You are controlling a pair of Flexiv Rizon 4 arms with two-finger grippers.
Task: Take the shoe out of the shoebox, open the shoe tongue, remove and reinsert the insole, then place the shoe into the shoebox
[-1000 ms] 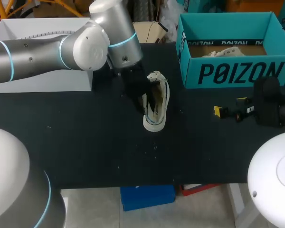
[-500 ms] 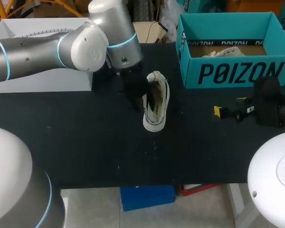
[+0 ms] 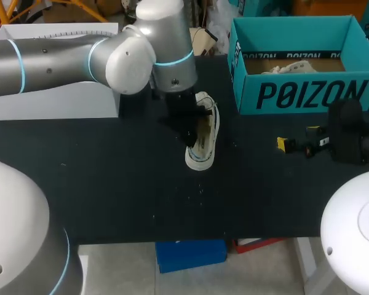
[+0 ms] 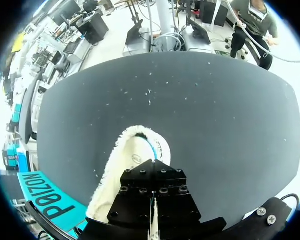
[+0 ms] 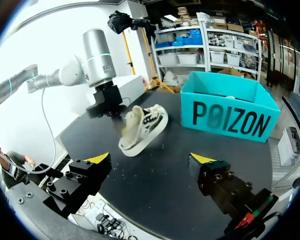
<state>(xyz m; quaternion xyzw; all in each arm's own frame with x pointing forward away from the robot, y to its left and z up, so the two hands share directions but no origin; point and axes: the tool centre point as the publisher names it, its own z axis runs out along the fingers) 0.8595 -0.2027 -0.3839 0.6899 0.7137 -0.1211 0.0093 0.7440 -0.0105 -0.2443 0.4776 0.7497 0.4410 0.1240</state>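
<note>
Plainly, the left tool (image 4: 153, 176) is clenched over the shoe (image 3: 203, 146), which stands on its sole on the table (image 3: 111, 184) near the shoebox (image 3: 301, 92). With the right tool (image 5: 150, 161) released and well apart, any pull could drag the unsteadied shoe instead of working it open. Since a second ago the left arm has swung further over the shoe, which stayed put.

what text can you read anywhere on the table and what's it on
"POIZON": big black letters on the front wall of the teal shoebox.
Small print on the black strip inside the shoebox: too small to read.
Small mark inside the shoe: too blurred to read.
</note>
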